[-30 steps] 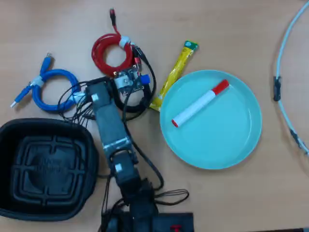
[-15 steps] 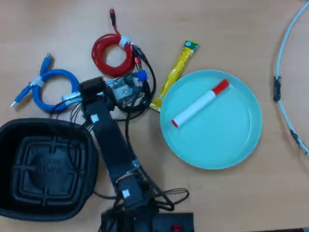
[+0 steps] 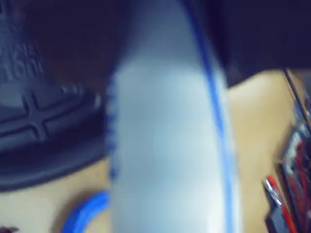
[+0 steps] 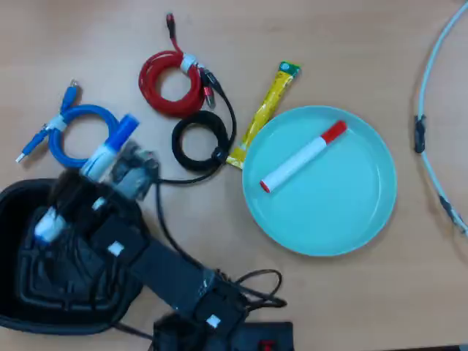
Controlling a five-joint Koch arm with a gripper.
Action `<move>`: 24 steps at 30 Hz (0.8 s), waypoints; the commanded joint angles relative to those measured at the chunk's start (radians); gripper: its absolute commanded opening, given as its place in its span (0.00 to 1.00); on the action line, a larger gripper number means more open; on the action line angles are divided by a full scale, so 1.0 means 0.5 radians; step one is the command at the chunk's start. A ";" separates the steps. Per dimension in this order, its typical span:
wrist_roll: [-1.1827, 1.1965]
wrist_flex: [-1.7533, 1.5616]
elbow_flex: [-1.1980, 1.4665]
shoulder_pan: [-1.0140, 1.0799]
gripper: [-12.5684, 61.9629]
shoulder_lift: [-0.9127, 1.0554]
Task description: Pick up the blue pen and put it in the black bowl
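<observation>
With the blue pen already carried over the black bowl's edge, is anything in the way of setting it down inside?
Nothing visible. In the overhead view the blue pen hangs across the black bowl rim, cap end out toward the blue cable. The bowl floor that shows is bare, though the arm hides much of it.

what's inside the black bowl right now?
Nothing rests loose on the visible ribbed floor of the black bowl. The gripper hangs over its upper part holding the blue pen, white end over the bowl, cap end outside. The arm covers the right part of the floor.
</observation>
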 commanded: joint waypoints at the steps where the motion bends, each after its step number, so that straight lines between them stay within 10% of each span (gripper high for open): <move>1: -0.043 -0.031 -0.037 -0.138 0.08 0.101; 24: -0.009 -1.427 1.227 -0.746 0.08 0.092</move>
